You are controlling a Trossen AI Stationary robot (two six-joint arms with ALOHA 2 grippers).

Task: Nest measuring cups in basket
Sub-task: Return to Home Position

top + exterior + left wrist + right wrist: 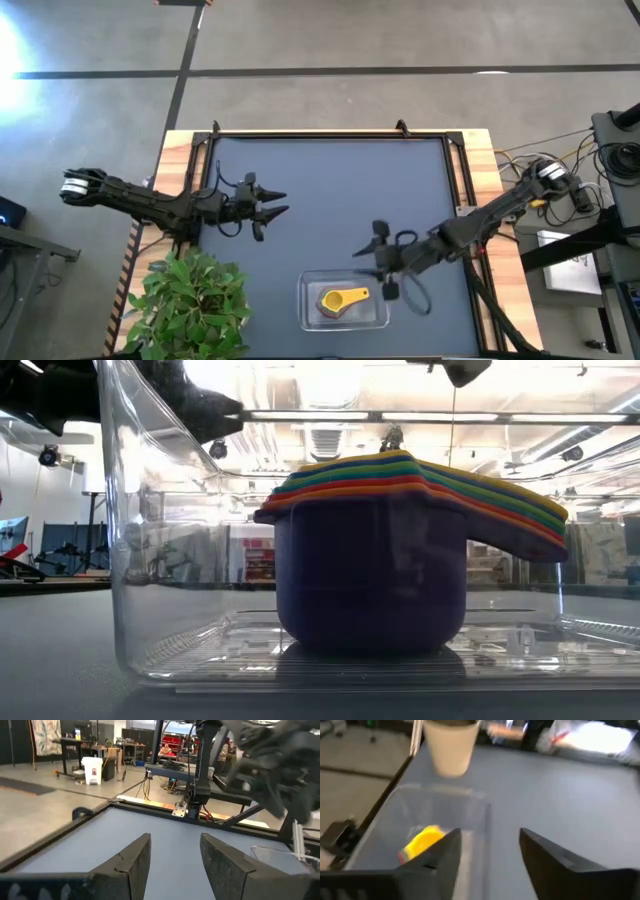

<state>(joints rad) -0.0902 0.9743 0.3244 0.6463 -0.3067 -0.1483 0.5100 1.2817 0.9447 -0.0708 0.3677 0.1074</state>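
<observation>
Measuring cups sit nested as one stack inside the basket, at the lower middle of the high view, on the dark blue table that fills most of that frame.

The left arm reaches in from the left edge of the high view. The right arm comes in from the right edge and slants down toward the centre. A leafy green plant stands at the lower left, partly over the table's corner.

The basket, clear and low-walled, lies near the table's bottom edge. In the low view its wall rises at the left of the frame.

Inside the basket, the stack stands upright on the floor. From above the yellow top cup shows, its handle pointing to the right, with darker rims of the cups under it showing around it. In the low view the stack shows a dark purple outer cup with orange, red, green and yellow rims banded above it, handles fanned toward the right.

The right gripper hangs just above the basket's upper right corner in the high view, clear of it, fingers spread and holding nothing. Its wrist view shows the same wide gap, with the basket and the yellow cup ahead.

The left gripper is at the left middle of the table, well apart from the basket. It is parted and empty too.
</observation>
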